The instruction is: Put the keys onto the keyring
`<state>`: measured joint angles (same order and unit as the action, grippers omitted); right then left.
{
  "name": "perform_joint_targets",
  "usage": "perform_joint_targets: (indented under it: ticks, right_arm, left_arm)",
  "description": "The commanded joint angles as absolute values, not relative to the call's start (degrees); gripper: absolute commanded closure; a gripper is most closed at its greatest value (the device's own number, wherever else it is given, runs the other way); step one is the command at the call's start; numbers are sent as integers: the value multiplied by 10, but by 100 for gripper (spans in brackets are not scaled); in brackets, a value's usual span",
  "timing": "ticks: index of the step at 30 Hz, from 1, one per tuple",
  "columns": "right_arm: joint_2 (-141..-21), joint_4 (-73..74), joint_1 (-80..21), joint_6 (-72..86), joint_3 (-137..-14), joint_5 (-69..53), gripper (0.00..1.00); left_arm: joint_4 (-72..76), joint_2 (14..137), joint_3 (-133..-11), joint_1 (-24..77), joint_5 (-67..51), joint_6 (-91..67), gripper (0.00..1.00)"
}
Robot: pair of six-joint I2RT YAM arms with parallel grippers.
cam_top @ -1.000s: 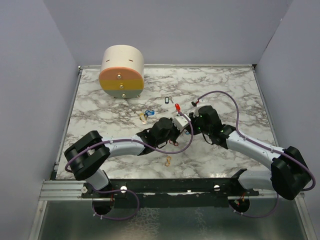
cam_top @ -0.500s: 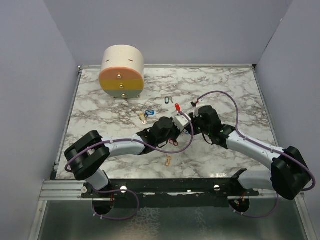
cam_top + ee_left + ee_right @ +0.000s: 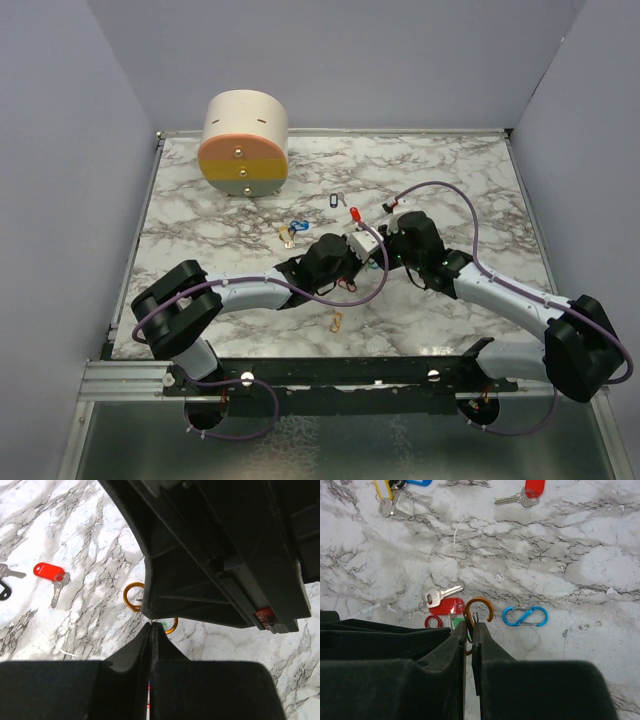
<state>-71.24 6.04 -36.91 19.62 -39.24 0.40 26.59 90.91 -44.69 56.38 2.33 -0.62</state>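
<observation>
My right gripper [image 3: 472, 625] is shut on an orange S-clip [image 3: 481, 605] and holds it above the table. A green key tag [image 3: 456, 623] sits right against the clip. My left gripper [image 3: 151, 625] is shut tip to tip with the right one, on the green tag's edge [image 3: 164, 626]. The orange clip [image 3: 131, 596] curves out from behind the right gripper's body. In the top view both grippers, left [image 3: 366, 243] and right [image 3: 386, 243], meet at mid-table. A red-tagged key [image 3: 445, 603], a red clip [image 3: 432, 621] and a blue S-clip [image 3: 525, 616] lie below.
Another red-tagged key [image 3: 354, 213], a black-tagged key [image 3: 335, 200], a blue and yellow cluster [image 3: 292, 230] and an orange clip [image 3: 336, 321] lie on the marble table [image 3: 460, 180]. A cream-and-orange cylinder [image 3: 244, 143] stands at the back left. Purple cables loop over both arms.
</observation>
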Motion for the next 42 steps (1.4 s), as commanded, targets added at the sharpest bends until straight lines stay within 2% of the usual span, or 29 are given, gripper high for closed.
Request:
perform_joint_targets:
  ticks: [1, 16, 42]
  right_arm:
    - [-695, 54, -374, 193, -396, 2, 99]
    - [-700, 45, -374, 207, -399, 5, 99]
    - [-740, 66, -374, 329, -437, 42, 99]
  left_arm:
    - [286, 915, -463, 567, 16, -4, 100]
    - [286, 920, -463, 567, -11, -4, 100]
    - [315, 896, -438, 570, 24, -6, 100]
